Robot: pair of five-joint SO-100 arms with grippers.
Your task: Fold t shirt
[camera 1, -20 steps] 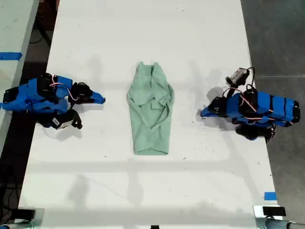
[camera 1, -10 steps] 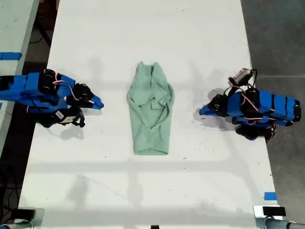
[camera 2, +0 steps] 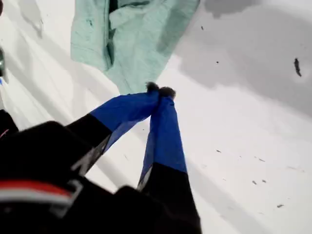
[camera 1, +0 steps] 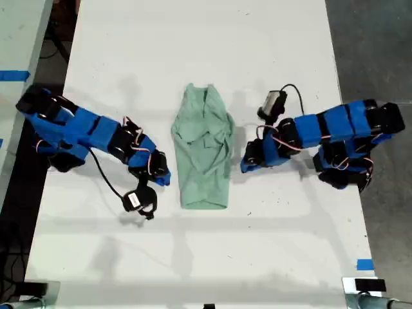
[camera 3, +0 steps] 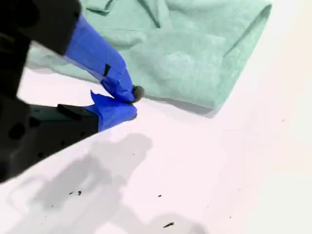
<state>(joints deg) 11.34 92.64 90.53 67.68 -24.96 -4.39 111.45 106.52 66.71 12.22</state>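
Lab bench, white table (camera 1: 193, 51), blue tape markers (camera 1: 364, 264)

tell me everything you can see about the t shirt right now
The t shirt is small, pale mint-green, plain, of soft wrinkled fabric. It lies flat on the white table, near the middle of the exterior view, already folded lengthwise into a narrow strip with overlapping creases and a squared lower end. Both grippers sit close beside its long edges, one on each side; in the wrist views the blue fingers look closed near the cloth edge, holding none of it.
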